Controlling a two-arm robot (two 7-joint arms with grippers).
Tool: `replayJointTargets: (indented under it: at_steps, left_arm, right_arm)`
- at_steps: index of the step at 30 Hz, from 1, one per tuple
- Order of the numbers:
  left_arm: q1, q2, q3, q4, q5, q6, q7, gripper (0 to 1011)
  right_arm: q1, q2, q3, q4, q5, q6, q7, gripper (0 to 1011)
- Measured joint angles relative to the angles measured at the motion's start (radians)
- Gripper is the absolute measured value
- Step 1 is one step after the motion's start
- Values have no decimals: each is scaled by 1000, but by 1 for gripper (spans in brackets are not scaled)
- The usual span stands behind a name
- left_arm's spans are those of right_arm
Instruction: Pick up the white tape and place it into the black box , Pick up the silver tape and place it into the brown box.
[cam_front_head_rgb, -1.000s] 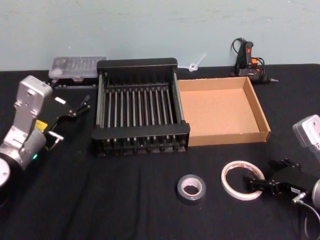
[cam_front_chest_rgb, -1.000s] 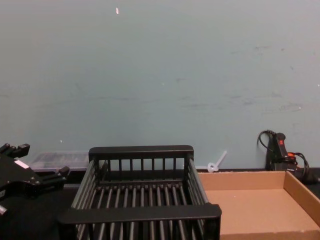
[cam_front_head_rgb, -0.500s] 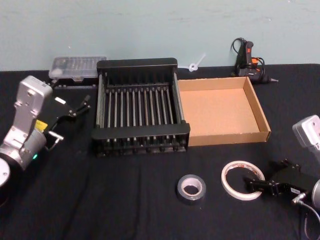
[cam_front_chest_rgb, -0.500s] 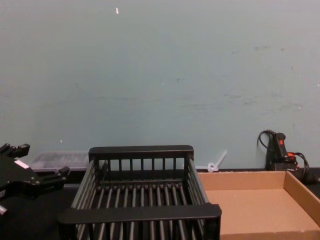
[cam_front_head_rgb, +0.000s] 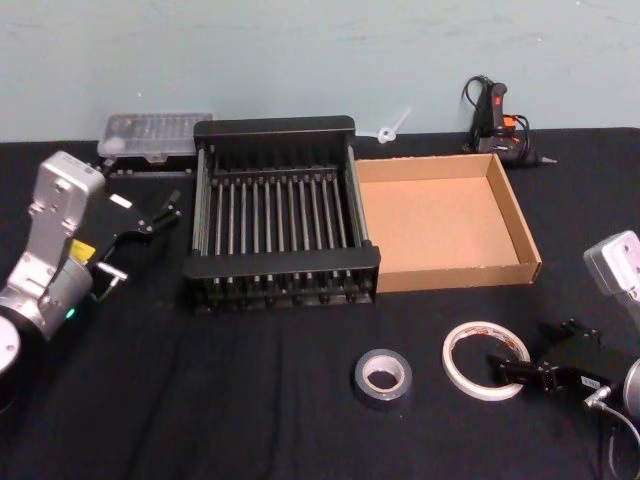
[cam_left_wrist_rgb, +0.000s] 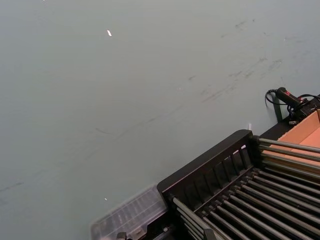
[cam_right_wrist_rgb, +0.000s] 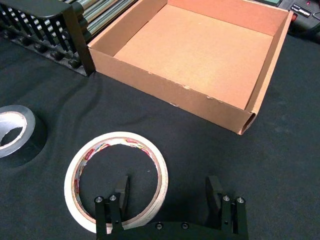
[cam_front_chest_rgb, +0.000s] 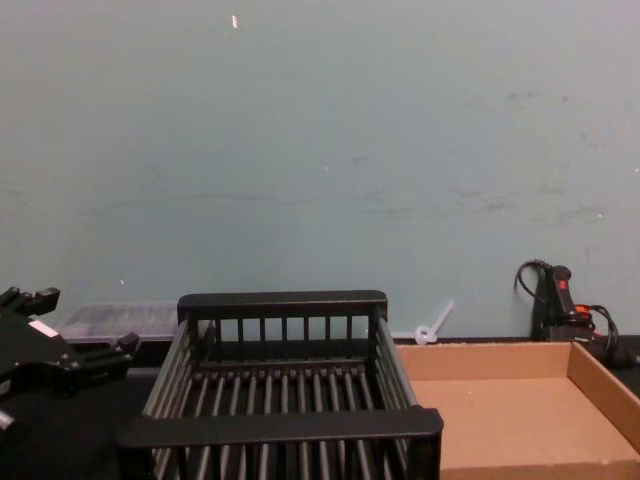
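The white tape (cam_front_head_rgb: 486, 360) lies flat on the black cloth at the near right, its reddish print showing (cam_right_wrist_rgb: 117, 180). My right gripper (cam_front_head_rgb: 508, 368) is open at its right rim (cam_right_wrist_rgb: 167, 192), with one finger inside the ring and the other outside. The silver tape (cam_front_head_rgb: 382, 377) lies just left of it (cam_right_wrist_rgb: 15, 135). The black box (cam_front_head_rgb: 280, 262) stands mid-table (cam_front_chest_rgb: 280, 425), and the brown box (cam_front_head_rgb: 455, 275) sits against its right side (cam_right_wrist_rgb: 170, 95). My left gripper (cam_front_head_rgb: 160, 212) hangs open left of the black box (cam_front_chest_rgb: 85, 322), holding nothing.
A clear plastic case (cam_front_head_rgb: 155, 135) sits left of the black box at the back left. A black glue gun (cam_front_head_rgb: 495, 115) with its cord rests at the back right, beside a small white plastic piece (cam_front_head_rgb: 390, 130). A pale wall closes the back.
My right gripper has stayed at the white tape's rim. The left arm and both tapes have not moved.
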Motion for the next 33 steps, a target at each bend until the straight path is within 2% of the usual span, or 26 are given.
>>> replayJointTargets:
  at_steps: [16,19,25,26,28,33]
  left_arm:
    - [0,0,0,0,0,0,0,1001]
    - [0,0,0,0,0,0,0,1002]
    - [0,0,0,0,0,0,0,1002]
    - [0,0,0,0,0,0,0,1002]
    - [0,0,0,0,0,0,0,1002]
    - [0,0,0,0,0,0,0,1001]
  right_arm:
    - [-1,1,0,-1,1,-1,-1,1002]
    - [-1,1,0,-1,1,-1,-1,977]
    - [-1,1,0,-1,1,-1,-1,811]
    - [-1,1,0,-1,1,-1,-1,811]
    - [-1,1,0,-1,2,-2,-1,717]
    - [-1,1,0,-1,2,-2,-2,577]
